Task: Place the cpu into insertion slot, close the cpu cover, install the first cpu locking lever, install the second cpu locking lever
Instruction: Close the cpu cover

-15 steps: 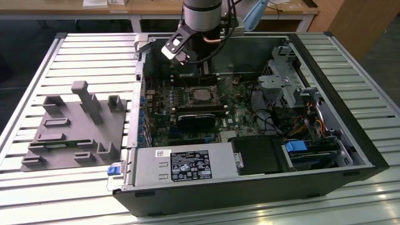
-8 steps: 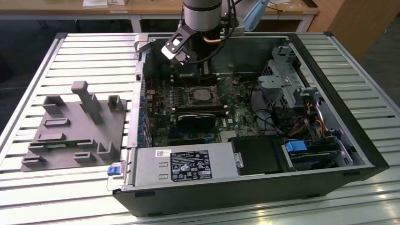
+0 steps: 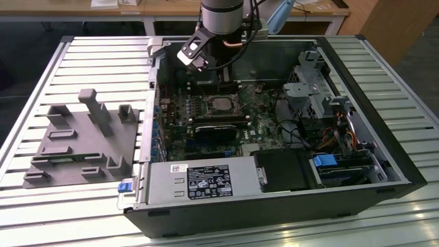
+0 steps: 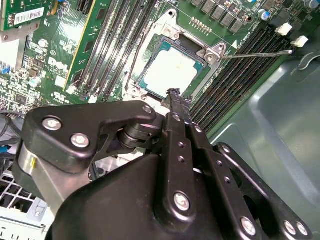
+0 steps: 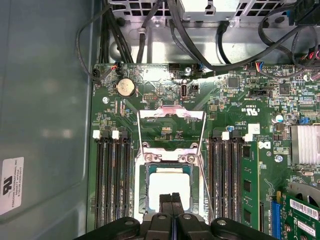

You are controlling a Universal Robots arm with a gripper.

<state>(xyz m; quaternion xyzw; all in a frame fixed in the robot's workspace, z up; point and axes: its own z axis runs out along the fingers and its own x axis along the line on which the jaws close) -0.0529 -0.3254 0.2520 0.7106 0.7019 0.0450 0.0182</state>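
The gripper (image 5: 171,196), fingers pressed together on nothing, hangs over the cpu (image 5: 169,182) seated in the insertion slot (image 5: 144,190), at the edge opposite the open cpu cover (image 5: 170,114).

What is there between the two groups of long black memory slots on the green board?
The square insertion slot holding the pale silver cpu, in the first wrist view.

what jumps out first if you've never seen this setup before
In the exterior view, the open computer case on the slatted table draws the eye, with the arm reaching in from above. In both wrist views the pale cpu sits in the insertion slot, the shut gripper by its edge and the cpu cover flipped open beyond. A grey fixture plate lies at the exterior view's left.
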